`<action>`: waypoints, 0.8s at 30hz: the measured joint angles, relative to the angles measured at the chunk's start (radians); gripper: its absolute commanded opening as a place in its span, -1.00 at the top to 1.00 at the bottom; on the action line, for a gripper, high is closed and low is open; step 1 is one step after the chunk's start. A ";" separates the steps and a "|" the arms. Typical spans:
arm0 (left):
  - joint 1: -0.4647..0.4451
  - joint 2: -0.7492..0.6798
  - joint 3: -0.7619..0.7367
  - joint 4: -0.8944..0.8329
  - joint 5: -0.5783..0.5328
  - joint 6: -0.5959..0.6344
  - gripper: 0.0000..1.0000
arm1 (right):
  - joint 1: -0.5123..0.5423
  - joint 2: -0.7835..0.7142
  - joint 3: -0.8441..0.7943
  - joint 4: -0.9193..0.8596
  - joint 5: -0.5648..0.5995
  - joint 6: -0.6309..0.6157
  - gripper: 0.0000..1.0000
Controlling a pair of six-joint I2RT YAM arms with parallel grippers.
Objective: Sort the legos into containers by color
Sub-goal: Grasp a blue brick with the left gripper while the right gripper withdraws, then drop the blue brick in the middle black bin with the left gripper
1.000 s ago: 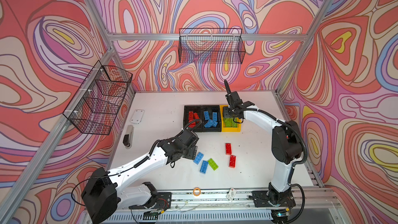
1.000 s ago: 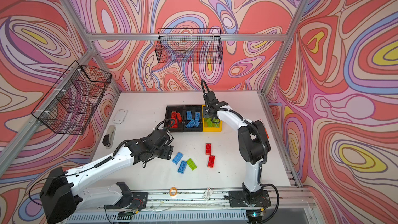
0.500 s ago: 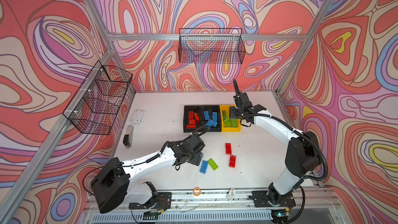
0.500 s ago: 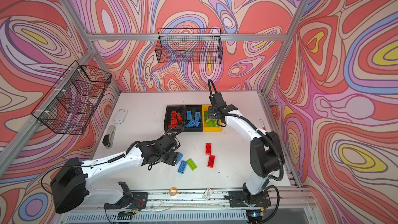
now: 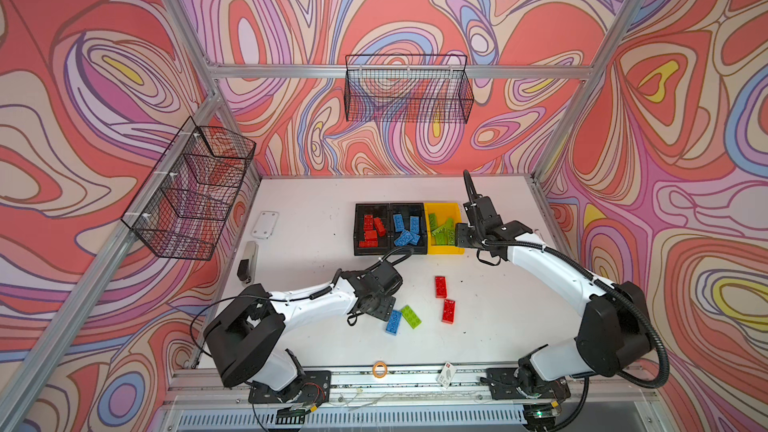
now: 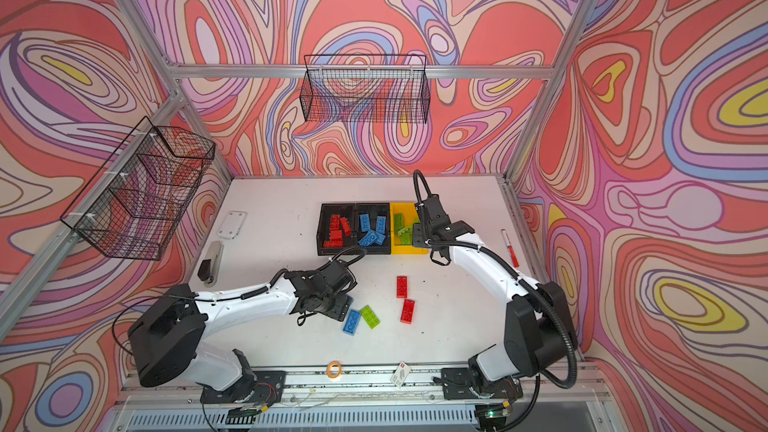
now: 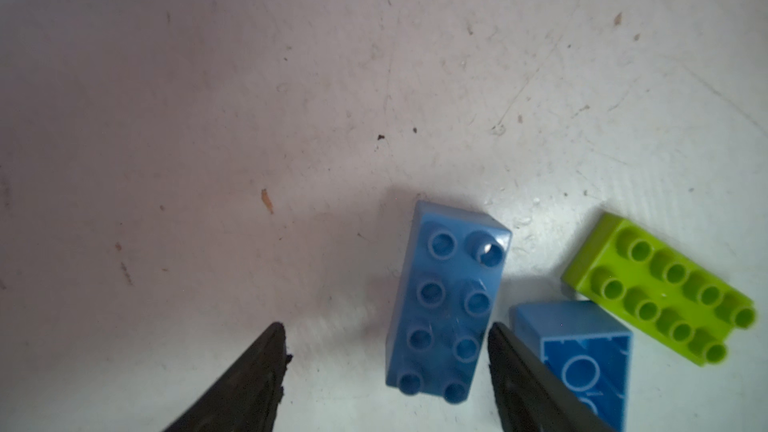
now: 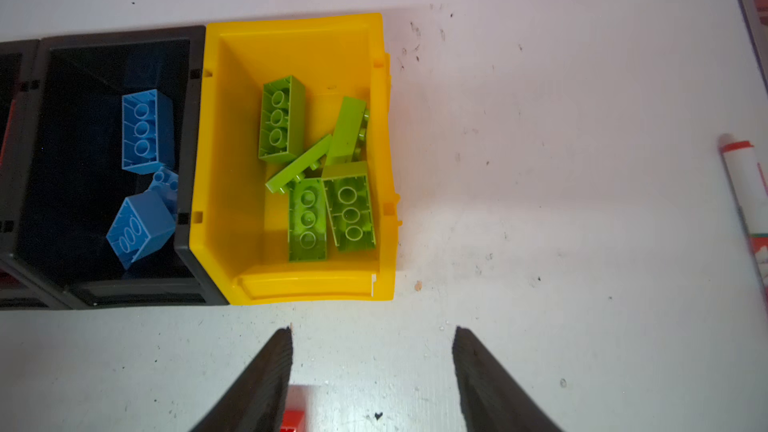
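Nearest, on the front rail: a tape ring (image 5: 378, 369) and a small tag (image 5: 446, 374). Farther in, on the white table (image 5: 316, 209), five loose bricks. Low over one of them the left gripper (image 7: 386, 328), jaws wide apart, holding nothing. Between its fingers a blue brick (image 7: 449, 305), studs up, much closer to one finger than to the other; touching it or not, cannot tell. Just beside, outside the jaws, a second blue brick (image 7: 582, 351) with hollow side up, and next to it a green brick (image 7: 660, 288), studs up. To the right of these in both top views, two red bricks (image 5: 440, 287), one behind the other, not touching.

Further back, three bins in one row, side by side: left bin (image 5: 356, 226), black, with red ones inside; middle bin (image 5: 409, 249), black, with blue ones; yellow bin (image 8: 299, 284), with green ones, some on the side, some hollow side up. At the front right corner of the yellow bin the right gripper (image 8: 372, 330), above bare table, jaws fairly wide and empty. Near the right table edge a marker (image 8: 744, 184). Near the left edge a stapler (image 5: 248, 261) and behind it a white plate (image 5: 266, 224). Farthest, on the walls, two wire baskets (image 5: 189, 193)
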 measured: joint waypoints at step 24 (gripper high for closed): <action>0.011 0.106 0.192 0.005 0.051 0.150 0.79 | 0.000 -0.224 -0.277 -0.020 -0.098 0.105 -0.21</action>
